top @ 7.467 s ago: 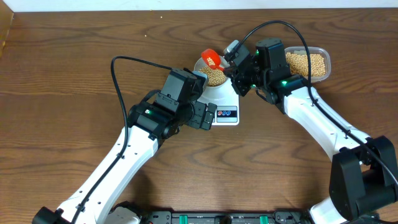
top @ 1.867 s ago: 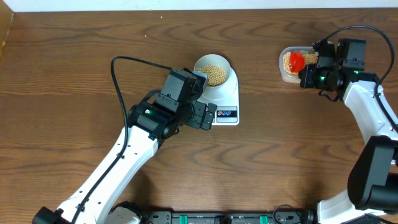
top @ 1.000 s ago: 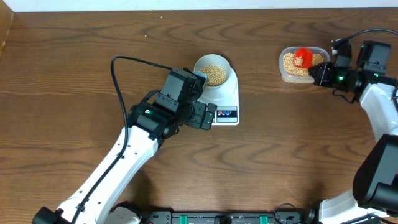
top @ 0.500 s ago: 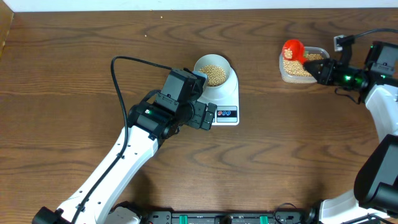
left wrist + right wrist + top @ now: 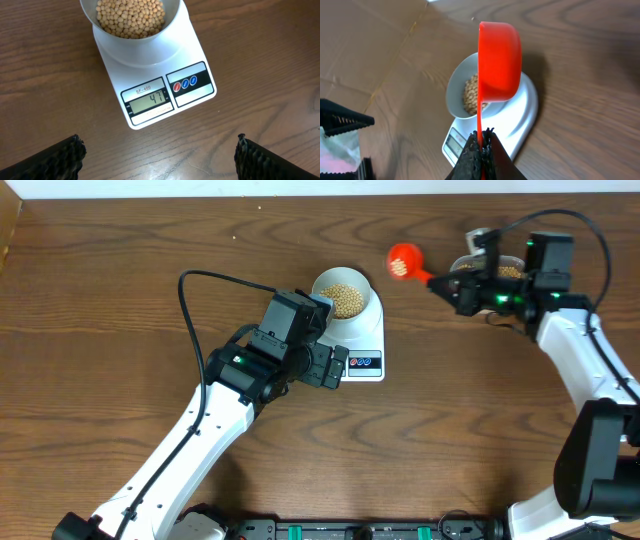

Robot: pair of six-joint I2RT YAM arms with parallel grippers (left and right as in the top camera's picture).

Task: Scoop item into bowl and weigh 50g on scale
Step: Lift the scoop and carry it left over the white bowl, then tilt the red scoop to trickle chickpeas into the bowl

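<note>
step: top-up carry | R end effector (image 5: 481,142) pinching scoop (image 5: 404,257) handle, nr bowl (image 5: 169,22) | L end effector (image 5: 158,145) spread | beans (image 5: 130,17) in bowl on scale (image 5: 194,50), reads 47 | next: trickle few in

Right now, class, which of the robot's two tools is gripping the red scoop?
The right tool, shut on the handle of the red scoop; the left tool hangs open and empty near the scale.

One bowl (image 5: 373,299), one scale (image 5: 196,83), one red scoop (image 5: 405,258), one clear tub (image 5: 460,266), countless beans (image 5: 345,302).
</note>
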